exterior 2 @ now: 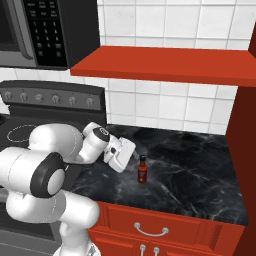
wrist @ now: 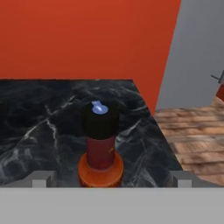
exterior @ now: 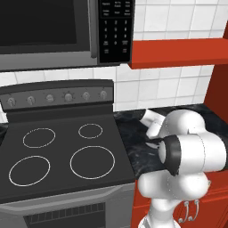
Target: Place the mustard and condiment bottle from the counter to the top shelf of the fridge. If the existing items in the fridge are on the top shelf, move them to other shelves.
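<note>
The condiment bottle (exterior 2: 143,170), small and dark red with a black cap, stands upright on the black marble counter (exterior 2: 195,165), near its front edge. My gripper (exterior 2: 133,152) hovers just left of it, level with its top, and is open. In the hand view the bottle (wrist: 100,148) stands close and centred between my two spread fingertips (wrist: 39,179), with nothing held. The mustard and the fridge are out of view.
The stovetop (exterior: 62,156) with white rings lies left of the counter, under a microwave (exterior: 49,31). A red shelf (exterior 2: 165,64) hangs above the counter and a red wall (exterior 2: 245,130) closes its right end. Beyond the counter's end are a grey panel (wrist: 197,52) and a wooden floor (wrist: 197,135).
</note>
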{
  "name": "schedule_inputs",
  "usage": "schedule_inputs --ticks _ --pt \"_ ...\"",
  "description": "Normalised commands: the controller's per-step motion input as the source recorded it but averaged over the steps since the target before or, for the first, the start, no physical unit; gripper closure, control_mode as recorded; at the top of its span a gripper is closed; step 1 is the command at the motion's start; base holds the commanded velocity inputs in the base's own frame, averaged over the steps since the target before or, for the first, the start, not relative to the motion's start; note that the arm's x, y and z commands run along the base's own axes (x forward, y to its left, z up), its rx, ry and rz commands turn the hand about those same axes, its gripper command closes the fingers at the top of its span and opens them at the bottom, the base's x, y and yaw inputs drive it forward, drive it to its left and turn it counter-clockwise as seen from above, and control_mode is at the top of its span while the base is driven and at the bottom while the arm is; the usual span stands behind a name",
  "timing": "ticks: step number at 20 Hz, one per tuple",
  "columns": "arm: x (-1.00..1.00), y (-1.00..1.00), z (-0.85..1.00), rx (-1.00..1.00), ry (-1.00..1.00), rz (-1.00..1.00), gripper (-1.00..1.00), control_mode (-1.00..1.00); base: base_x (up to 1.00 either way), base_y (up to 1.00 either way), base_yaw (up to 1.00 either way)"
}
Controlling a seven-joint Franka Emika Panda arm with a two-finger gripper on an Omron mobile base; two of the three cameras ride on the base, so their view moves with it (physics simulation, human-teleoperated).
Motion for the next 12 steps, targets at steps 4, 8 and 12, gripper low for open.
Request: schedule_inputs --ticks 4,8,12 --pt "0.00 -0.13 -0.12 0.00 0.00 0.04 -1.00 -1.00 0.00 0.00 0.00" --pt "0.00 -0.11 -0.11 0.00 0.00 0.04 -1.00 -1.00 0.00 0.00 0.00" --pt "0.00 -0.21 -0.11 0.00 0.00 0.02 -1.00 -1.00 0.00 0.00 0.00"
